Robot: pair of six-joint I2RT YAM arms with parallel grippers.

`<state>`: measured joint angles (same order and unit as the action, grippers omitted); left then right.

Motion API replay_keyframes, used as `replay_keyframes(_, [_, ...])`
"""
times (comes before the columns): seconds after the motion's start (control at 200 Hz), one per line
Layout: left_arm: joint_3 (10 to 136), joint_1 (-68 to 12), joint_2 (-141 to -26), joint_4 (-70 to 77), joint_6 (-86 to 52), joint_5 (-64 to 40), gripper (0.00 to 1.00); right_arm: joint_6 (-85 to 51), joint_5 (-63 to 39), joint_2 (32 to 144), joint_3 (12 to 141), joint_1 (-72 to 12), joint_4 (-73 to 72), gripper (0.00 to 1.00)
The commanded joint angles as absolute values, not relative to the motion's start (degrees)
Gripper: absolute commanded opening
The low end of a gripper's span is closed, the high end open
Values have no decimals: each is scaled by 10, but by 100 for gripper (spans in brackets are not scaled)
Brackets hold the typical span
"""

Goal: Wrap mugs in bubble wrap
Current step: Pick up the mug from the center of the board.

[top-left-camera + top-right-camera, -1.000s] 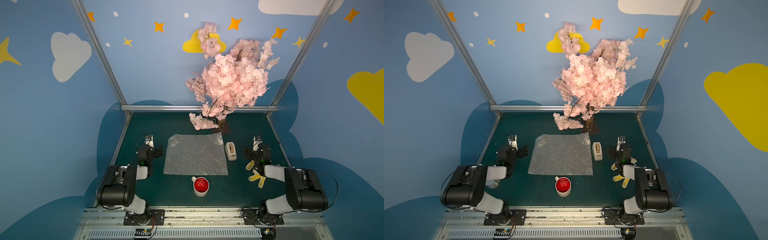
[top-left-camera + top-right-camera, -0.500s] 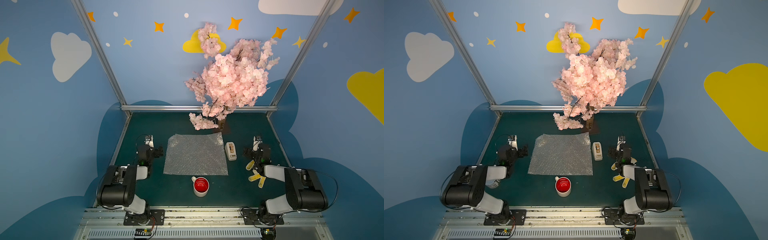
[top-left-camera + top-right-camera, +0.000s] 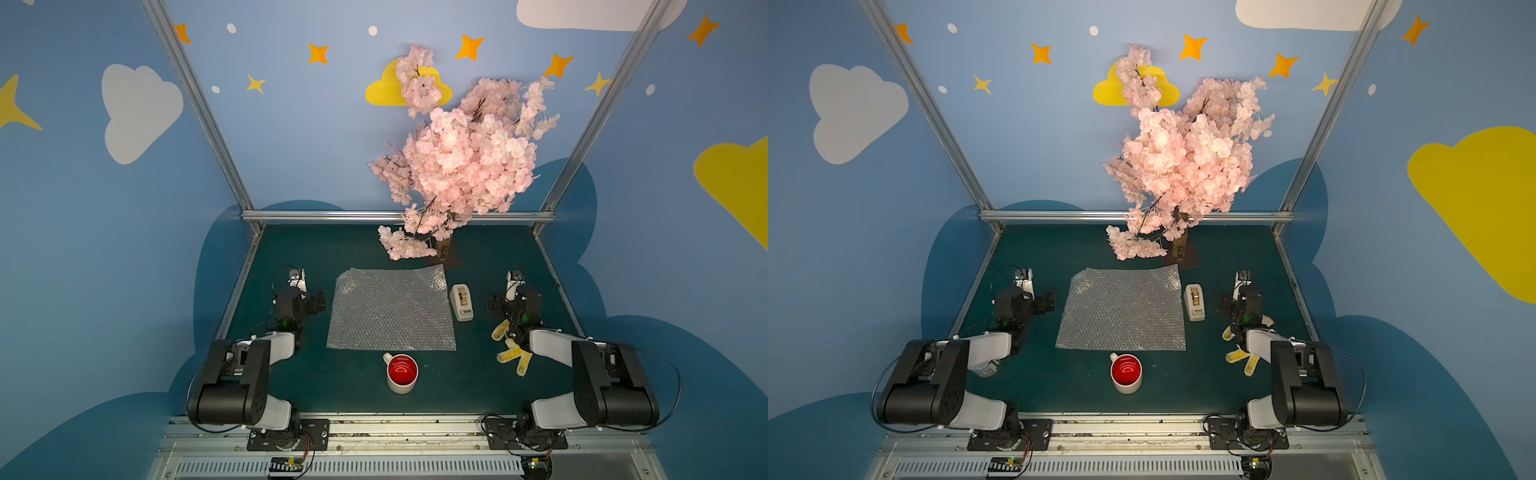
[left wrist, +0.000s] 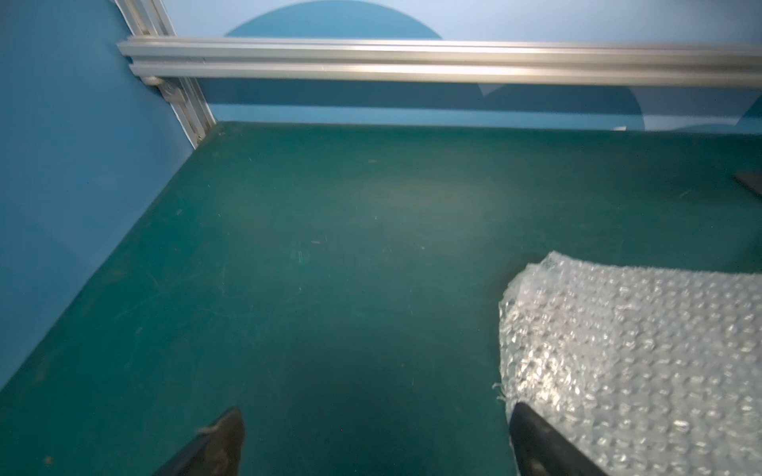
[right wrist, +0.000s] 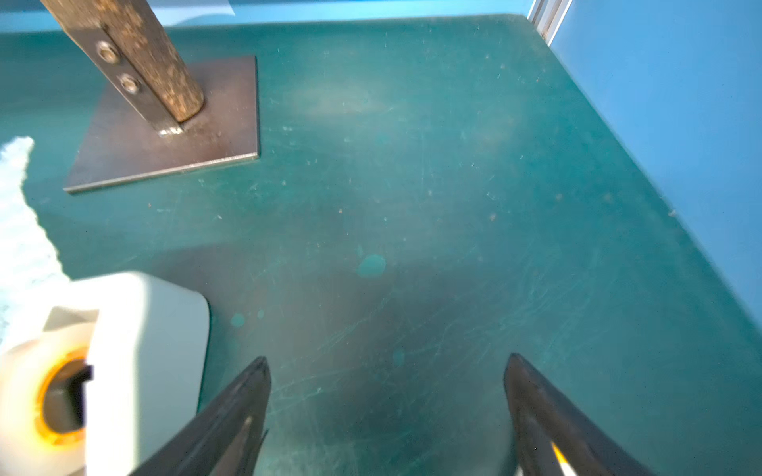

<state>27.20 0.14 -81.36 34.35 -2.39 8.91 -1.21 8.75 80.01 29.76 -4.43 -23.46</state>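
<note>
Right wrist view shows the right gripper (image 5: pixel 387 358) with its jaws spread wide above the bare green table mat (image 5: pixel 453 206), nothing between them. The cream tape dispenser (image 5: pixel 144 362) sits just beside one of its fingers (image 5: pixel 243 395). Past it, the rough brown trunk (image 5: pixel 136 53) rises from a square metal base plate (image 5: pixel 198 140).

In the left wrist view the left gripper (image 4: pixel 376 412) is spread just as wide and holds nothing. One of its fingertips (image 4: pixel 532 428) overlaps the edge of the bubble wrap (image 4: pixel 639 362). Whether it touches the sheet I cannot tell.

In both top views the bubble wrap lies flat in the middle of the mat. The mug (image 3: pixel 402 372) stands upright just off the sheet's 6 o'clock edge and apart from it, with its red inside facing up and its handle toward 10 o'clock.

Reckoned from the sheet, the left gripper is at 9 o'clock. The tape dispenser lies along the 3 o'clock edge, between the sheet and the right gripper. A yellow-and-white dotted glove (image 3: pixel 513 353) lies at about 4 o'clock, partly under the right arm. The pink blossom tree (image 3: pixel 461 166) stands at about 1 o'clock, and a low flowering branch hangs near the sheet's 12 o'clock edge.
</note>
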Motion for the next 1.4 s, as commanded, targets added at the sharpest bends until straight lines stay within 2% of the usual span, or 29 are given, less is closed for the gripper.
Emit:
replay_keyframes(0.0, [355,1,-777,187,-37,102,99,-37,128,733,382,-70,-67,89])
replay_keyframes(0.11, [449,3,-765,12,-73,100,98,-82,142,692,441,-101,59,90])
replay_keyframes(0.185, [488,1,-752,-82,-97,84,98,-131,105,673,482,-118,174,91])
replay_keyframes(0.39, [546,-1,-703,-276,-153,10,97,-192,21,661,520,-219,349,91])
replay_keyframes(0.506, [565,0,-674,-378,-171,-29,97,-240,-54,657,521,-286,398,90])
replay_keyframes(0.631, [565,0,-652,-452,-176,-85,96,-293,-110,647,518,-359,396,83])
replay_keyframes(0.726, [565,0,-658,-506,-190,-117,96,-308,-103,674,544,-427,418,81])
replay_keyframes(0.921, [499,-1,-643,-487,-244,-201,92,-310,-62,752,592,-531,436,76])
replay_keyframes(1.111, [443,-4,-630,-445,-310,-203,87,-325,-41,817,605,-579,424,73])
replay_keyframes(1.392, [363,-30,-595,-379,-394,-166,76,-342,-16,904,647,-618,426,52])
